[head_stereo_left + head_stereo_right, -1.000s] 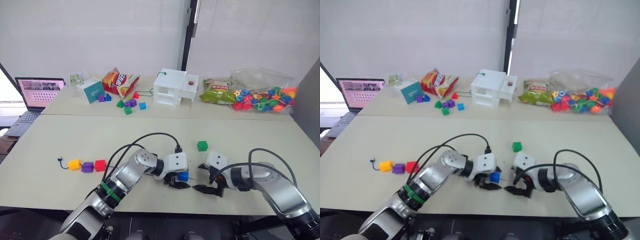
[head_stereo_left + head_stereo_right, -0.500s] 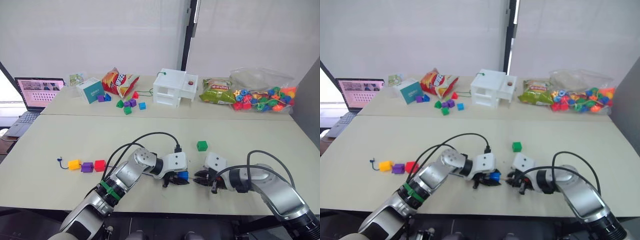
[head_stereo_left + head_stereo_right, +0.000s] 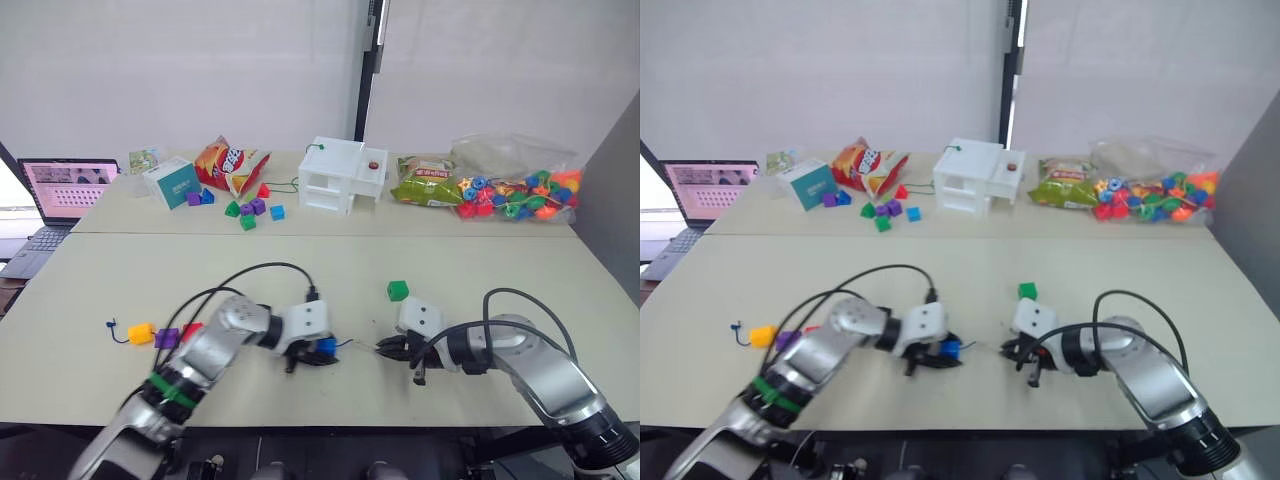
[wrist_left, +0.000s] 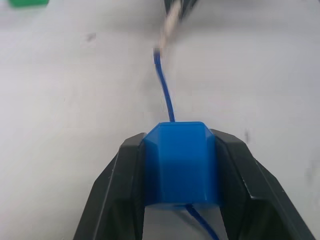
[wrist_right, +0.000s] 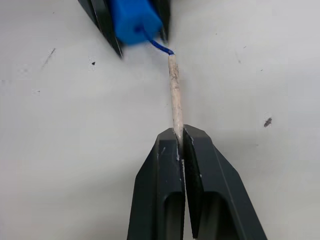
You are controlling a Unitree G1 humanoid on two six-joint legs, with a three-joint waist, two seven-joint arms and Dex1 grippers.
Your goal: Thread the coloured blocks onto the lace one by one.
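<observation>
My left gripper is shut on the blue block, squeezing it from both sides low over the table. The dark-blue lace runs out of the block's hole towards my right gripper, which is shut on the lace's stiff pale tip. A short gap of table lies between the two grippers. The yellow block, purple block and red block sit in a row on the lace at the near left, the red one partly behind my left arm. The green block lies loose just beyond the right gripper.
The far table holds a laptop, a teal box, a red snack bag, several small loose blocks, a white box, a green snack bag and a clear bag of beads.
The right gripper, open a second ago, has shut on the lace's tip. The left gripper has drawn the blue block leftward, away from the right gripper. The camera has shifted slightly.
</observation>
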